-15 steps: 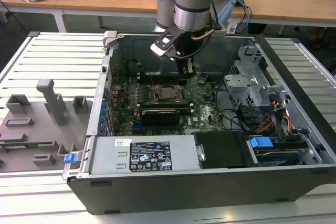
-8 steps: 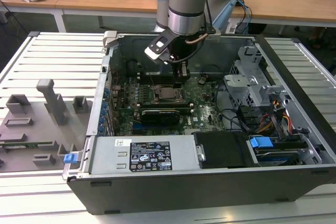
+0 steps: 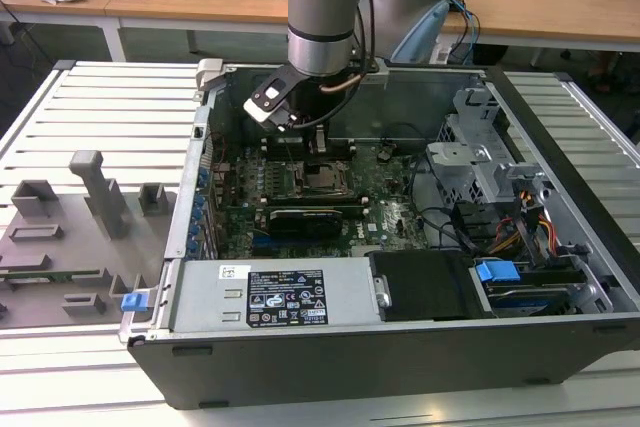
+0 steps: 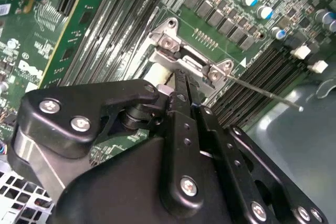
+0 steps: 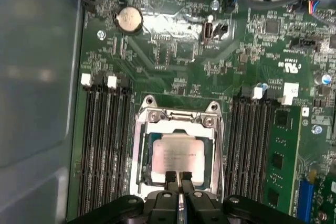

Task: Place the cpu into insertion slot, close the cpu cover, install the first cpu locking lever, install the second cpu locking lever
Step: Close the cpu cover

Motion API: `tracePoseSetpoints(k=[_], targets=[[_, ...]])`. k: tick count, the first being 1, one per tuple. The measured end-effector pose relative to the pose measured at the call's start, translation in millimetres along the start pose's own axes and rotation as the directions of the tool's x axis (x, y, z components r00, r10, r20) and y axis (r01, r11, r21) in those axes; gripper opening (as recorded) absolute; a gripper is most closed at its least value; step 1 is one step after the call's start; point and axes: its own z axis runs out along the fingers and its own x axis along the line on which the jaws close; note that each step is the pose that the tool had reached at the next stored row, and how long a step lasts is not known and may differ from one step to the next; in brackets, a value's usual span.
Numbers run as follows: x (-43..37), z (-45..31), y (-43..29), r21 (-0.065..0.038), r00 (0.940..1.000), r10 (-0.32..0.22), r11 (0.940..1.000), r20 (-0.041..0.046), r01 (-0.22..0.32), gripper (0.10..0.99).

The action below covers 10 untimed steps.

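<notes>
Up front in the exterior view, silver labelled power-supply box [image 3: 285,297] at six o'clock of the green motherboard [image 3: 392,215]. Further in, square black-rimmed insertion slot [image 3: 326,179], cradling the silvery-beige square cpu [image 5: 177,153] under the thin metal windowed cpu cover [image 5: 176,118], down flat. Right at its twelve o'clock, black gripper [image 3: 319,153], fingers nearly shut, most likely gripping the cpu cover's edge, tips over the cpu's edge.

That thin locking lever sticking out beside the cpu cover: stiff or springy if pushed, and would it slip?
The locking lever is a long, thin metal rod, seemingly held only at its cpu cover end, so it probably flexes and springs back. Its narrow, smooth shaft might slide off the gripper. It is likely very light.
</notes>
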Motion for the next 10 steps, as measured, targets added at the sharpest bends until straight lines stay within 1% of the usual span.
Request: tracePoseSetpoints(k=[2, 10], targets=[[0.3, 3.6, -3.4, 0.000, 1.0000, 0.000, 1.0000, -0.0001, 0.000, 0.165], [0.4, 9.5, -3.5, 0.000, 1.0000, 0.000, 1.0000, -0.0001, 0.000, 0.165]])
